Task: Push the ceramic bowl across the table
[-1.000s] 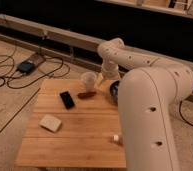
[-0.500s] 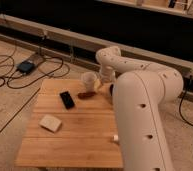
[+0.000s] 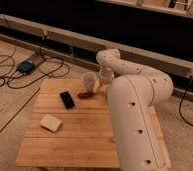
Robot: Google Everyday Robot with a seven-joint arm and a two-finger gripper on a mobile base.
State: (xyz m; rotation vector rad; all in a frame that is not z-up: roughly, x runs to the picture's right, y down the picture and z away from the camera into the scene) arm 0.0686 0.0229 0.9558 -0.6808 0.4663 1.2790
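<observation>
The light-wood table (image 3: 70, 142) fills the lower middle of the camera view. The ceramic bowl is hidden behind my white arm (image 3: 135, 100), which crosses the table's right side. My gripper (image 3: 101, 86) hangs at the far edge of the table, just right of the white cup (image 3: 89, 80), where the arm's wrist bends down.
A small brown object (image 3: 85, 94) lies in front of the cup. A black phone (image 3: 66, 99) lies left of it, and a flat white block (image 3: 50, 122) sits at the front left. Cables and a black box (image 3: 27, 66) lie on the floor to the left. A dark rail wall runs behind.
My arm has lowered toward the table. The dark bowl, visible at the back right of the table a second ago, is now covered by the arm. The gripper is closer to the cup.
</observation>
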